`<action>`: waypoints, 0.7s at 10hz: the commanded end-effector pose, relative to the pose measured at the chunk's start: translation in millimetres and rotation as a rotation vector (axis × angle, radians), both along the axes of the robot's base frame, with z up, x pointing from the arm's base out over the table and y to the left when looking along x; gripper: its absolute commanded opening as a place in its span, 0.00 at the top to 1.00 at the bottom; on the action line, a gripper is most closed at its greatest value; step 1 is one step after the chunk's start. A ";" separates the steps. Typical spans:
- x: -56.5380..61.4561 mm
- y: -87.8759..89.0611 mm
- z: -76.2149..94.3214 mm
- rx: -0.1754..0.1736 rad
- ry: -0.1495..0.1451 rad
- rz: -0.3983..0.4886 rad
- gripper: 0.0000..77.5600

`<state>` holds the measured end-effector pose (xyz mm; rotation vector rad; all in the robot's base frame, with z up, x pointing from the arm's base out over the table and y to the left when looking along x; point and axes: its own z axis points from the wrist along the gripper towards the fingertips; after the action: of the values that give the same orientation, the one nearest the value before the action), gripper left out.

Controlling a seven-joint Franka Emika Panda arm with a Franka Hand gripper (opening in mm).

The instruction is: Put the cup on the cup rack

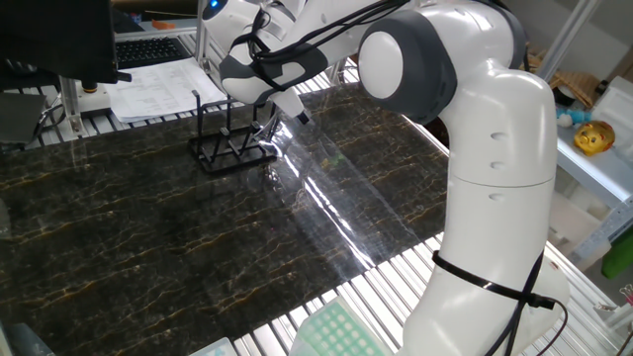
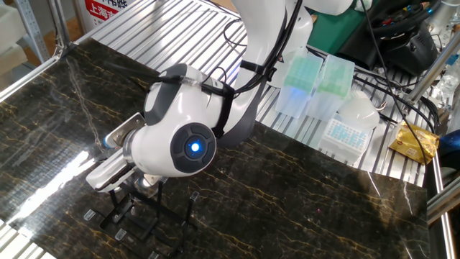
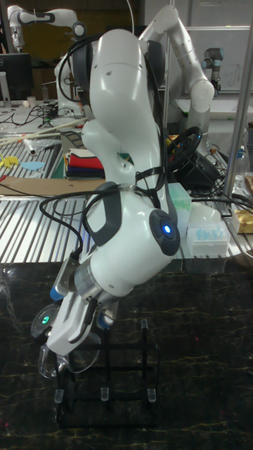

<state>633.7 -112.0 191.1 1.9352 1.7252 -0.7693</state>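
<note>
Roughly, at the lower left of the tall fixed view, the cup [image 3: 50, 365] hangs off the end of the gripper [image 3: 62, 346]. Only a clear rim and a thin handle loop show against the dark table [image 3: 204, 365]. It looks to be off the surface, just left of and above the cup rack [image 3: 105, 404], over the rack's left edge, and not yet on any peg. The other two views barely show the glass, so exact contact with the pegs cannot be told.

Handling, as a judgement:
- Glass is rigid, smooth and slippery, and it will chip if knocked on metal.
- A thick base would put the weight low, so it may swing in a loose pinch.
- Best hold is across the wall near the rim or the body, leaving the mouth free for a peg. The handle is too thin and would let the cup rotate.
- The wire rack is light and could slide or tip if the cup pushes it sideways.

The fingers appear pinched on the cup's upper wall. The pads are mostly hidden by the hand body, so the grip is read from the cup hanging there.

Right of that, the arm [image 3: 130, 260] reaches down and to the frame's left. Its wrist is tilted steeply, with the fingers pointing to the lower left. The blue status light faces the camera, and the forearm rises to centre frame behind.
</note>
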 end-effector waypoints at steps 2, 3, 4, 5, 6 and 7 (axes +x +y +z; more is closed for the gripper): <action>10.1 5.4 4.1 -0.084 -0.052 -0.025 0.99; 10.1 5.4 4.3 -0.085 -0.053 -0.026 0.99; 10.1 5.5 4.3 -0.086 -0.055 -0.028 0.99; 10.1 5.5 4.3 -0.087 -0.056 -0.030 0.99; 10.0 5.5 4.5 -0.092 -0.060 -0.033 0.99; 10.0 5.5 4.5 -0.092 -0.061 -0.034 0.99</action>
<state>633.2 -110.9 188.2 1.9330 1.7285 -0.7762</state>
